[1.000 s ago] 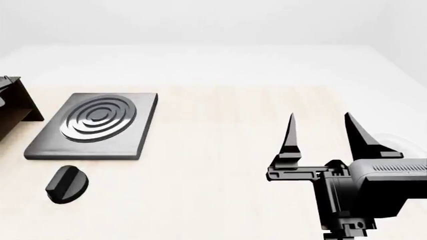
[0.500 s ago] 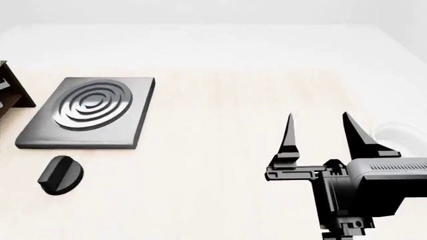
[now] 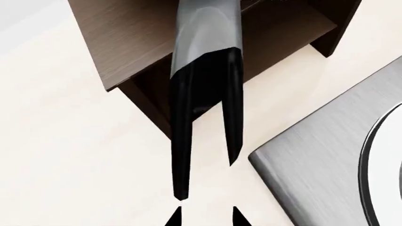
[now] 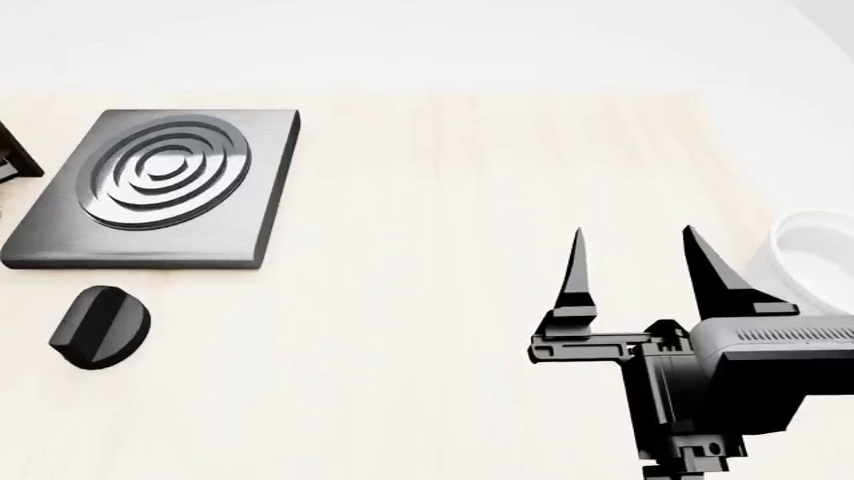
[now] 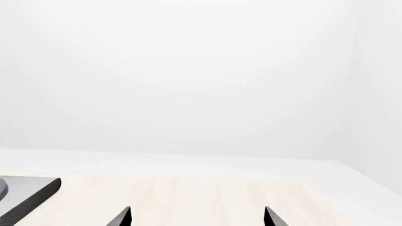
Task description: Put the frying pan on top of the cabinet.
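Frying pan handle point(image 3: 204, 70) is seen running from just ahead of the left gripper point(image 3: 204, 215) toward the cabinet point(image 3: 135, 40); the pan's bowl is out of view; contact cannot be told; the right gripper point(image 4: 634, 262) stands spread, empty, beside the white bowl point(image 4: 807, 262).

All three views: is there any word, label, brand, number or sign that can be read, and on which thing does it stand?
None: no text can be read in any view.
The burner plate bears only raised concentric rings, no writing.
The black knob, the white bowl, the cabinet and the pan handle are plain.
The right gripper has ribbed grooves, not letters.
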Robot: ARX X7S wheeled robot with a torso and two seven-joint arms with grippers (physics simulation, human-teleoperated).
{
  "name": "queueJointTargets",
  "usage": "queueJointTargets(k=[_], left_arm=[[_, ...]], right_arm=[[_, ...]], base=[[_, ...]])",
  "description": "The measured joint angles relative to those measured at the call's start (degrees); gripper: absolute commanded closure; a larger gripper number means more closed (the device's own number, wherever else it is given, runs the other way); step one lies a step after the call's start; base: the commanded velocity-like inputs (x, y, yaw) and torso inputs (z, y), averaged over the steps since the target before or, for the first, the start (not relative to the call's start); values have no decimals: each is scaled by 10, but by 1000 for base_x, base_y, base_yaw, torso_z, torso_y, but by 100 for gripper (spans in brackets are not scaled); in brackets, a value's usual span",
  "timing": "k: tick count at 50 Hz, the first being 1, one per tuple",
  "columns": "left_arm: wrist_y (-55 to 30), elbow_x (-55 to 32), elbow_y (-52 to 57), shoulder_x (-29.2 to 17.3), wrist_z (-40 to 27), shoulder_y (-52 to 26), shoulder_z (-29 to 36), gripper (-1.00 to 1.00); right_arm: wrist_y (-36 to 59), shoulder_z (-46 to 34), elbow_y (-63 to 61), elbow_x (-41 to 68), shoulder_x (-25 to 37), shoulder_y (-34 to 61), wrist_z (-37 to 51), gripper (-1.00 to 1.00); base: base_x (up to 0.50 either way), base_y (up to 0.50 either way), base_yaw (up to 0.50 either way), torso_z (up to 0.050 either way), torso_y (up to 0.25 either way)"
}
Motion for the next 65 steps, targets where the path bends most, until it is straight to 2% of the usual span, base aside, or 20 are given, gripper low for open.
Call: queueJointTargets(k=[5, 39, 47, 60, 65], left_arm=[[7, 2, 0, -2, 2, -5, 2, -100], [35, 12, 1, 0, 50, -18, 39, -100], [41, 15, 0, 7, 60, -22, 54, -100], [71, 28, 6, 54, 184, -47, 128, -100], [19, 26, 107, 75, 246, -22, 152, -100]], right_arm=[[0, -1, 1, 0, 1, 0, 0, -100], [-2, -7, 2, 4, 5, 3, 4, -100], [-2, -8, 2, 5, 6, 4, 5, -100], [-3, -9, 3, 5, 7, 4, 8, -100], [-3, -11, 4, 5, 8, 5, 9, -100]], base=[[0, 0, 0, 0, 0], [0, 0, 0, 0, 250], [0, 0, 0, 0, 21], [0, 0, 0, 0, 0], [0, 0, 0, 0, 0]])
